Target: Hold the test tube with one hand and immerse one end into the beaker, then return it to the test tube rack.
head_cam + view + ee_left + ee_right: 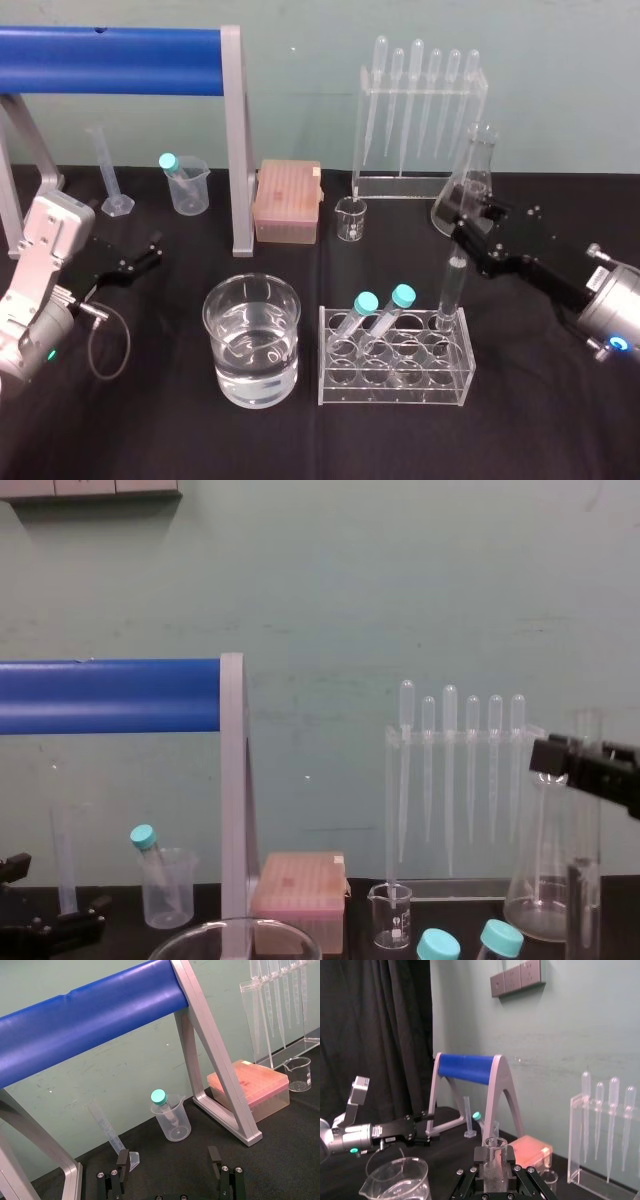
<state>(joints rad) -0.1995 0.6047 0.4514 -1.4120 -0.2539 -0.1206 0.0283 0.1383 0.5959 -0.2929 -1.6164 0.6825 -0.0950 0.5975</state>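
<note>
One tube (452, 290) held upright at rack (395, 390) back-right hole, centre-right of frame. Right claw (468, 232) shut on it just below its rim. Left claw (150, 252) parked far left, apart. Beaker (250, 300) left of rack.

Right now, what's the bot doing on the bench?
The right gripper is shut on the test tube just below its rim. The tube is held upright at the rear right hole of the test tube rack. The beaker, part full of clear liquid, stands left of the rack. The left gripper sits open and idle at the table's left. Whether the tube is being lifted or returned, I cannot tell.
</note>
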